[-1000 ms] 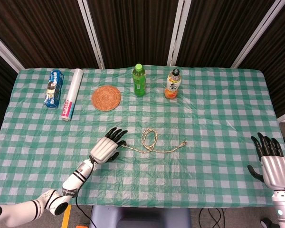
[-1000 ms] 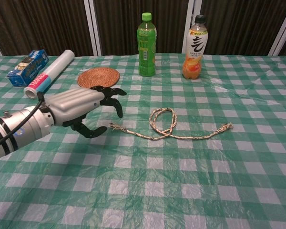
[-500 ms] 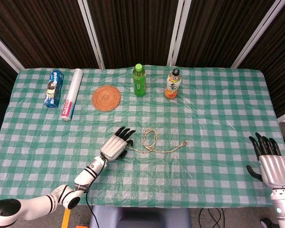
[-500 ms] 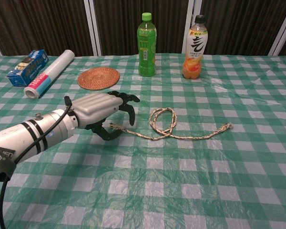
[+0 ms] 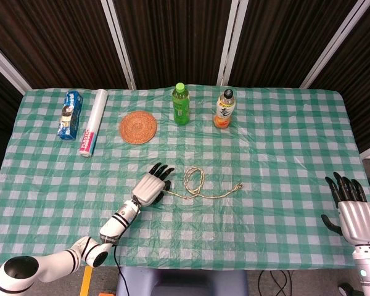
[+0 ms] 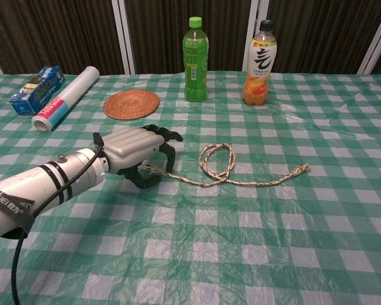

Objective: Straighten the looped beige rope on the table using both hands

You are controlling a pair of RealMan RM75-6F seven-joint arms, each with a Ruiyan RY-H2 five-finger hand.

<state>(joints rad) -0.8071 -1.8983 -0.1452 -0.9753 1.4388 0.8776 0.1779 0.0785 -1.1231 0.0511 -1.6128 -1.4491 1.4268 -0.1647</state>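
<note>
The beige rope lies looped on the checked tablecloth, its frayed near end directly under the left hand. That hand's fingers curl down around the rope end, but whether they actually pinch it cannot be told. Beyond the hand sit a woven coaster and green bottle. The right hand hovers well apart at the table edge, fingers spread, holding nothing.

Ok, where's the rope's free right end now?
In the head view the rope ends right of centre, below the orange bottle, far from the right hand.
</note>
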